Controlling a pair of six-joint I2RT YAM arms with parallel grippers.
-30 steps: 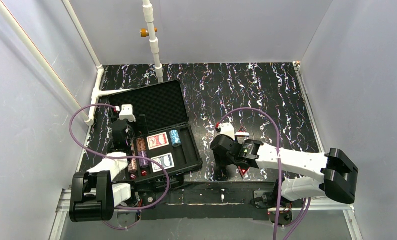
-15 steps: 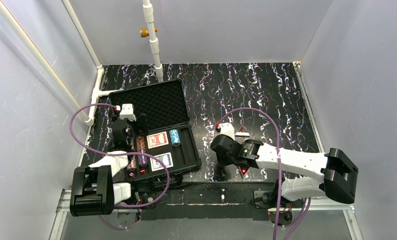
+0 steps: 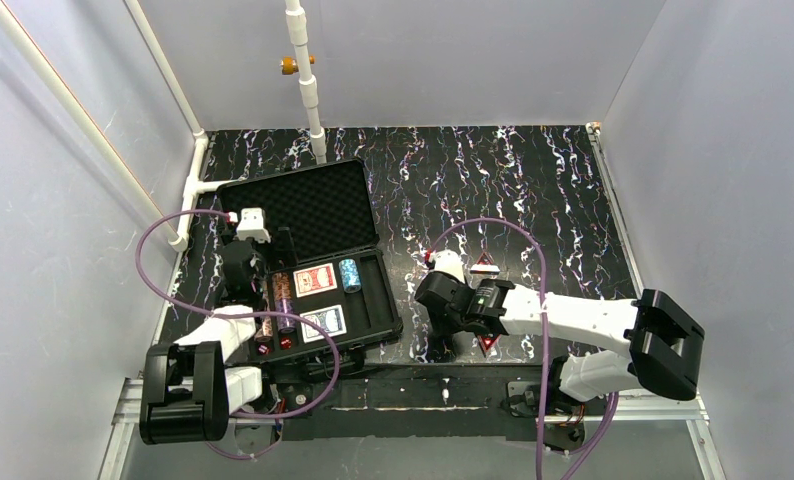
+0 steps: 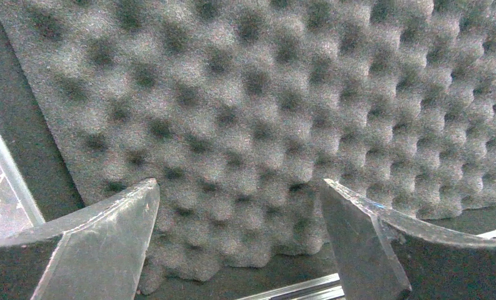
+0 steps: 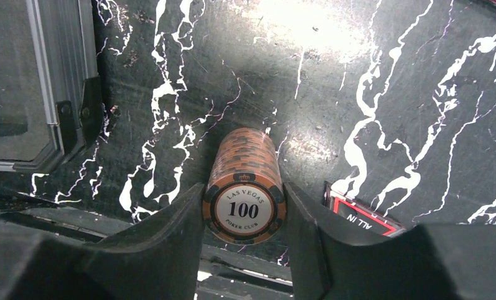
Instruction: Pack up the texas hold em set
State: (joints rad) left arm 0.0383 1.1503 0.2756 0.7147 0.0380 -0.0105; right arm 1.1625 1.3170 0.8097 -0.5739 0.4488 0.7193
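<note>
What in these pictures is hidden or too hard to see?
- Top view: the right gripper covers the chip stack it holds.
- Right wrist view: a finger hides most of the red triangle.
- Left wrist view: only the foam lid shows; the tray lies outside the frame.
- Top view: chips in the tray are too small to count.

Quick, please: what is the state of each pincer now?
Left pincer: open, holding nothing, over the foam.
Right pincer: closed on the chip stack.

Open black case (image 3: 313, 215), red deck (image 3: 315, 280), blue deck (image 3: 325, 322), red triangle (image 3: 485, 266) on marbled table (image 3: 533, 180)
</note>
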